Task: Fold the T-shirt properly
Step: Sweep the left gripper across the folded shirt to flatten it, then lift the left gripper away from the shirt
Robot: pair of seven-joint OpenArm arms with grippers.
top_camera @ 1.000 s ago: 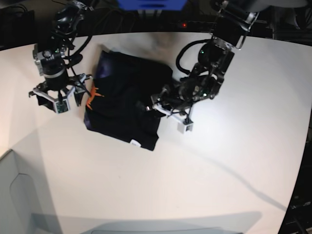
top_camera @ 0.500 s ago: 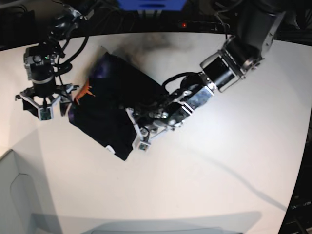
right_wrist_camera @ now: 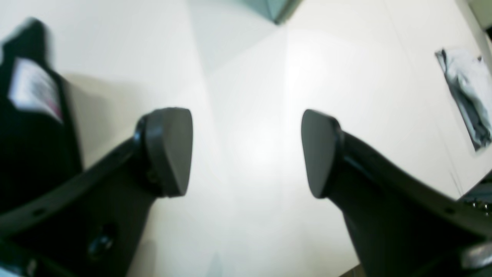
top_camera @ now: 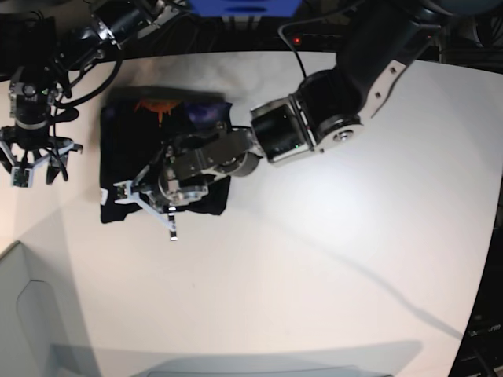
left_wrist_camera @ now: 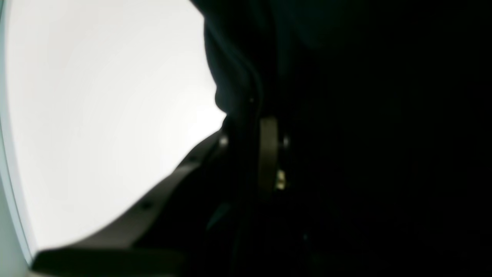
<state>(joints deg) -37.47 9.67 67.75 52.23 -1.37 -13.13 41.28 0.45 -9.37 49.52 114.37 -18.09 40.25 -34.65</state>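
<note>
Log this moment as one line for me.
T-shirt: folded into a rough rectangle, print partly visible | left gripper: at the shirt | right gripper: open, beside shirt

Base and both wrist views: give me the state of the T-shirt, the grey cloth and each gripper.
T-shirt: folded into a compact, rough rectangle, orange-and-purple print partly showing; lower edge a little uneven.
Left gripper: shut on the T-shirt.
Right gripper: wide open, holding nothing.
Grey cloth: crumpled, near the table's edge.

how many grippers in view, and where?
2. Left gripper: over the black T-shirt, at its lower part in the base view. Right gripper: beside the shirt, at the base view's left, jaws wide apart with nothing between them.
</note>
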